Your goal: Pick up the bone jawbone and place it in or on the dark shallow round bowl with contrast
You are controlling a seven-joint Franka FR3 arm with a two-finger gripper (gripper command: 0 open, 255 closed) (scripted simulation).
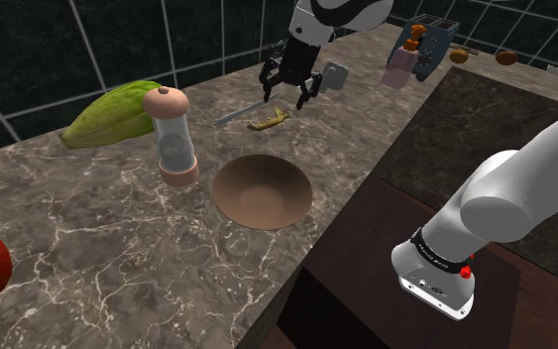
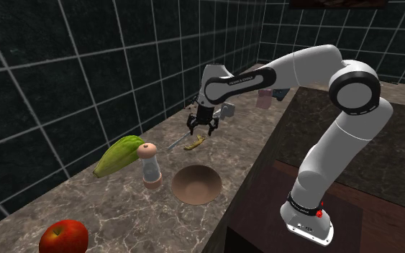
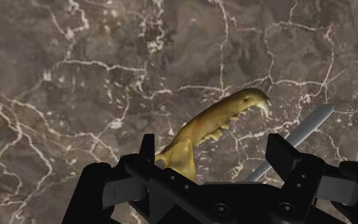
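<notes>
Above marble counter [image 1: 88, 228], hand [image 1: 286, 96] points straight down, released and empty, hovering over yellowish jawbone [image 1: 267, 122].

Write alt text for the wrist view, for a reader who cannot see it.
The black pincer, open, hangs over a yellowish toothed jawbone lying on a brown marbled counter, its fingers either side of the bone without touching it. A slim grey rod lies beside the jawbone.

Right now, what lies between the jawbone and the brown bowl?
Nothing: in the shoulder view, bare counter separates the jawbone from the bowl.
</notes>
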